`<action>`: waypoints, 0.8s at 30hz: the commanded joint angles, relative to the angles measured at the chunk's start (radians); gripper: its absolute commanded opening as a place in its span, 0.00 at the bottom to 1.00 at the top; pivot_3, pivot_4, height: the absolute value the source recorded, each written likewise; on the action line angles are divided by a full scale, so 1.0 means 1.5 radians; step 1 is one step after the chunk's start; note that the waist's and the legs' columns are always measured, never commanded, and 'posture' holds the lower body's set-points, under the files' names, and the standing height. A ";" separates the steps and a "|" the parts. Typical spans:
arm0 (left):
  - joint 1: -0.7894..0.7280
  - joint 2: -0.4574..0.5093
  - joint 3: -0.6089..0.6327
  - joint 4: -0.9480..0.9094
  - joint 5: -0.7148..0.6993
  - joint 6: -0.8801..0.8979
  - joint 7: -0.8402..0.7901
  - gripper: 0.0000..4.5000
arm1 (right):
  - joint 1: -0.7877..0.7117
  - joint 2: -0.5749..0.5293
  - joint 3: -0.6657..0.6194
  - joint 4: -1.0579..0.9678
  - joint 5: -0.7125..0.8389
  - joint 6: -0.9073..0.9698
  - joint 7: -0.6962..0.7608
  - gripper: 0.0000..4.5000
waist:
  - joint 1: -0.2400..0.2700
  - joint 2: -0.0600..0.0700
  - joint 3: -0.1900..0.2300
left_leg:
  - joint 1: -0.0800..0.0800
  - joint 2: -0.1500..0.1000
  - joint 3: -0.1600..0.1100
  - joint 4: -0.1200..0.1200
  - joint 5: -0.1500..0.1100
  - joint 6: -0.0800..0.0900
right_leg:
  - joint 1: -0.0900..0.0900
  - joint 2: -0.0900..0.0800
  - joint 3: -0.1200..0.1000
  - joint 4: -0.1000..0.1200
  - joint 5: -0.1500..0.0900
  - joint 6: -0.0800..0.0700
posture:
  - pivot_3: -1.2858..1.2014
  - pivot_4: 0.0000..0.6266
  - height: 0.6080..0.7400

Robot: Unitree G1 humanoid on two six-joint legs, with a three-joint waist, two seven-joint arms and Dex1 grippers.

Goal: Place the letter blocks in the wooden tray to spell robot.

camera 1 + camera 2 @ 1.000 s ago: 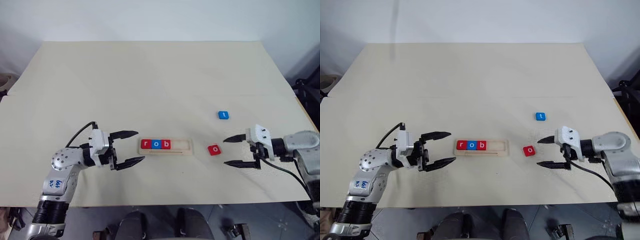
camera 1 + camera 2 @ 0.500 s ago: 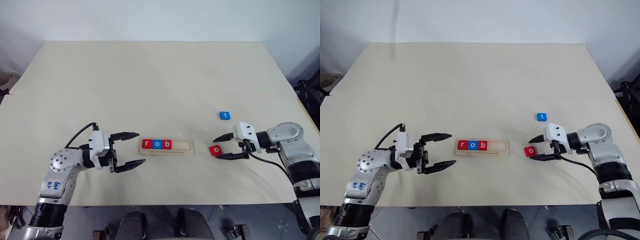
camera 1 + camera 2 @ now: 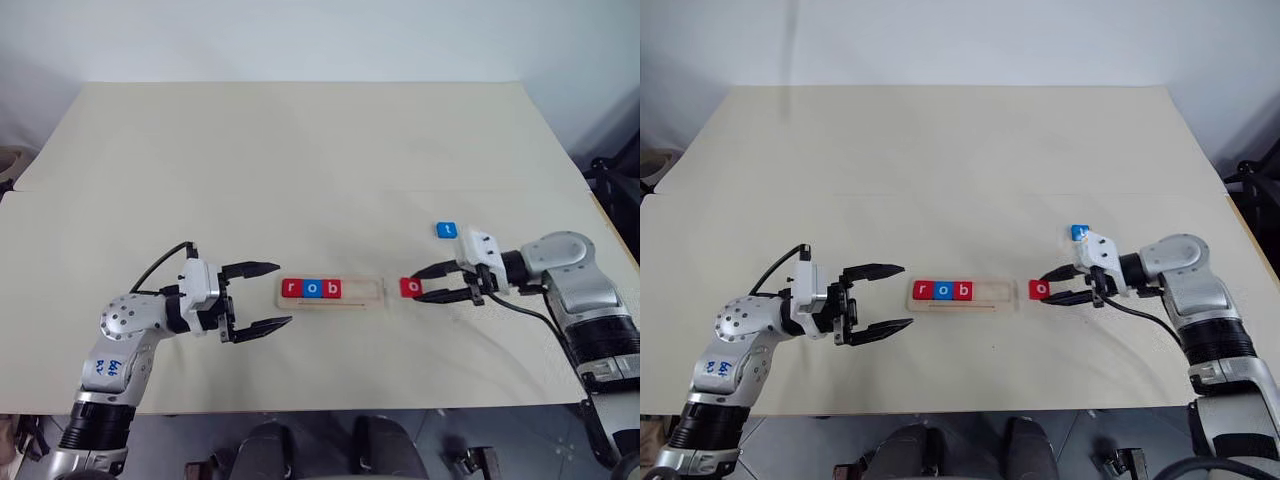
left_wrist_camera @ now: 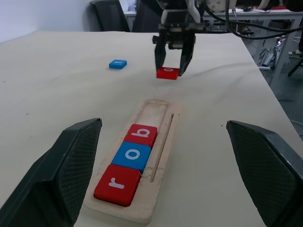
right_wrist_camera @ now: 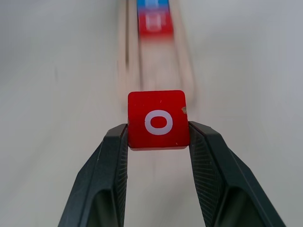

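The wooden tray (image 3: 366,291) lies at the table's front middle. Three letter blocks fill its left part: a red r (image 3: 292,288), a blue o (image 3: 313,288) and a red b (image 3: 334,288). My right gripper (image 3: 414,287) is shut on a red o block (image 5: 157,119), just off the tray's right end and low over the table. A blue t block (image 3: 447,230) lies flat behind that gripper. My left gripper (image 3: 283,294) stands open just left of the tray, holding nothing. The left wrist view looks along the tray (image 4: 163,142) toward the held red o block (image 4: 168,73).
The pale table (image 3: 300,170) stretches wide and bare behind the tray. Its front edge runs close below both arms. A seam crosses the tabletop from left to right behind the blue t block.
My right gripper has closed on the red o block and carried it left to the tray's right end. The left gripper has stayed still and open.
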 commanded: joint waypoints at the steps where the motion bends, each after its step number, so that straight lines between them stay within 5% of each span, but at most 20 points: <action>1: -0.010 0.001 0.001 0.000 -0.004 -0.013 -0.009 1.00 | -0.026 0.022 0.019 -0.079 0.010 0.080 -0.023 0.32 | 0.000 0.000 0.000 | 0.000 0.000 0.000 0.000 0.000 0.000 | 0.000 0.000 0.000 0.000 0.000 0.000 | 0.52 0.24 1.00; 22: 0.004 -0.011 -0.002 -0.015 0.000 -0.015 0.016 1.00 | -0.058 0.106 0.105 -0.043 -0.100 0.086 -0.100 0.32 | 0.000 0.000 0.000 | -0.001 -0.001 0.001 0.000 0.000 0.000 | 0.000 0.000 0.000 0.000 0.000 0.000 | 0.52 0.24 1.00; 24: 0.003 -0.011 -0.001 -0.015 0.000 -0.016 0.017 1.00 | -0.057 0.102 0.106 -0.046 -0.100 0.090 -0.090 0.49 | 0.000 0.000 0.000 | -0.001 -0.001 0.001 0.000 0.000 0.000 | 0.000 0.000 0.000 0.000 0.000 0.000 | 0.52 0.24 1.00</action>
